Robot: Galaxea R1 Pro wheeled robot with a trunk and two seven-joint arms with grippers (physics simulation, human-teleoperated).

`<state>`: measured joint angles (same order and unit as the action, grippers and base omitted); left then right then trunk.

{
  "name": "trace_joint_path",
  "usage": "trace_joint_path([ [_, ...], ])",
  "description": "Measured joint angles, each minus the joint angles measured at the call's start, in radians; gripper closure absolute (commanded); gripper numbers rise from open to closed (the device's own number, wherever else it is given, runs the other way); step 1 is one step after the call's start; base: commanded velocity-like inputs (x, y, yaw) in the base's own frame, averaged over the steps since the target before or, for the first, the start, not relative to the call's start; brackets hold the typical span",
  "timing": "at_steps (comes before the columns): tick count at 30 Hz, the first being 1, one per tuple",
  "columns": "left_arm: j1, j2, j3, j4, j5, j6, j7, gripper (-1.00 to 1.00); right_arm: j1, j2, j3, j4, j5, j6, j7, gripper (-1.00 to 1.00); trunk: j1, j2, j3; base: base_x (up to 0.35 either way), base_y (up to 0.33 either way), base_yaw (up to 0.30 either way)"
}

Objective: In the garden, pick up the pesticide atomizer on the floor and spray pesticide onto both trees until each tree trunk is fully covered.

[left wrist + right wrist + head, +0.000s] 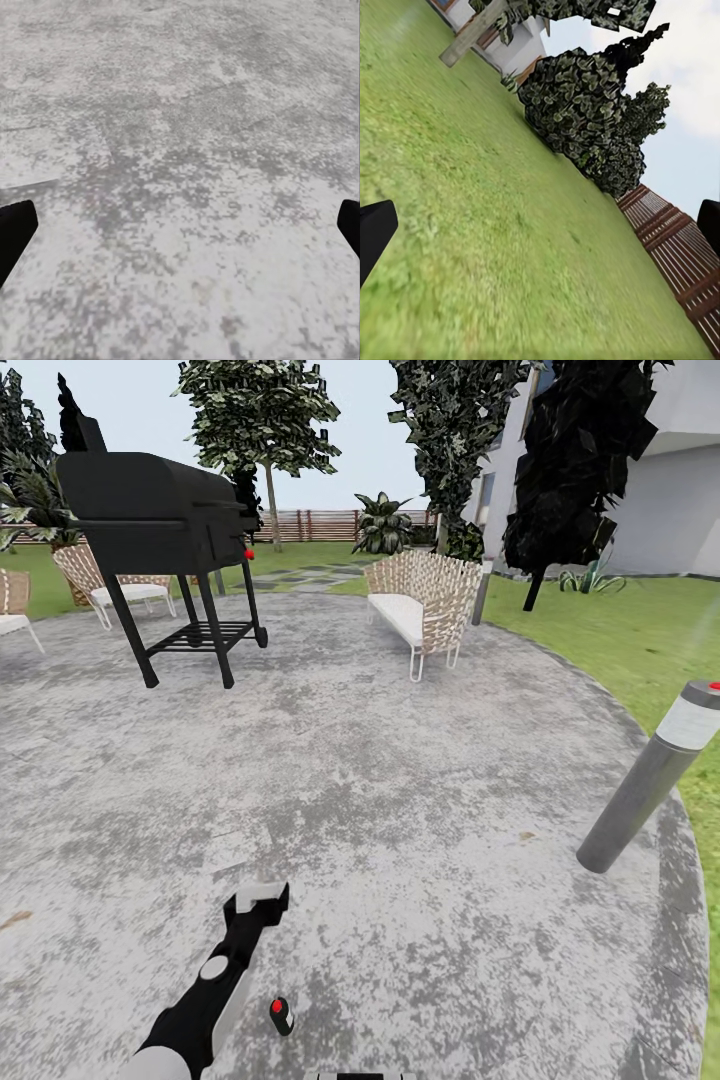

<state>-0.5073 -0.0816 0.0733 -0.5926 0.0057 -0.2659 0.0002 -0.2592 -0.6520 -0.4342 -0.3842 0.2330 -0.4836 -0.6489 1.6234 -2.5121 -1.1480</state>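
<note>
On the grey mottled patio (400, 780), seen from the head camera, the pesticide atomizer (283, 1015) lies close to the robot, a small dark bottle with a red dot. It is the landmark here. The left gripper (262, 900) hovers just beyond and to the left of the atomizer, apart from it, at the end of a black and white arm. Its jaws look parted, with nothing between them. Far beyond the atomizer stand a black barbecue grill (160, 510) and a woven chair (425, 600). To the right of the atomizer, near the patio edge, leans a grey bollard light (650, 775). Well past the grill, a thin-trunked tree (268, 480) rises before a brown fence (320, 525).

In the left wrist view, the two dark fingertips (15, 232) sit at opposite edges, so the jaws stand wide. Between them is bare patio (180, 187), which suggests the gripper is aimed past the atomizer.

In the right wrist view, dark fingertips (375, 236) again sit at opposite edges, jaws wide and empty. They point over lawn (472, 225) toward dark bushy foliage (592, 120) and slatted fence (679, 262).

To grasp well, the left gripper probably needs to draw back toward the robot until the atomizer lies between the fingers, then lower before closing. Closing early could knock the bottle away.
</note>
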Motion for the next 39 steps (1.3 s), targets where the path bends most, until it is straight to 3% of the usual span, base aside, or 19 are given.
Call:
trace_joint_path([
  [9,-0.001,0.003,0.001,0.006,-0.001,-0.029,0.003,-1.00,0.000,0.000,0.000,0.011,0.000,0.000,0.001,-1.00,0.000,0.000,0.000,0.000,0.000,0.000],
  [18,-0.001,-0.019,-0.005,-0.003,-0.003,-0.030,0.028,-1.00,0.000,0.000,0.000,0.014,0.000,0.000,0.001,-1.00,0.000,0.000,0.000,0.000,0.000,0.000],
  [24,0.000,-0.025,-0.006,-0.033,-0.003,-0.030,0.066,-1.00,0.000,-0.001,0.000,0.014,0.000,0.000,0.001,-1.00,0.003,-0.001,-0.023,0.000,0.000,0.000],
  [39,-0.001,-0.023,-0.002,-0.031,-0.001,-0.029,0.067,-1.00,0.000,-0.009,-0.007,0.017,-0.004,0.001,0.000,-1.00,0.009,-0.005,-0.077,0.000,0.000,0.000],
])
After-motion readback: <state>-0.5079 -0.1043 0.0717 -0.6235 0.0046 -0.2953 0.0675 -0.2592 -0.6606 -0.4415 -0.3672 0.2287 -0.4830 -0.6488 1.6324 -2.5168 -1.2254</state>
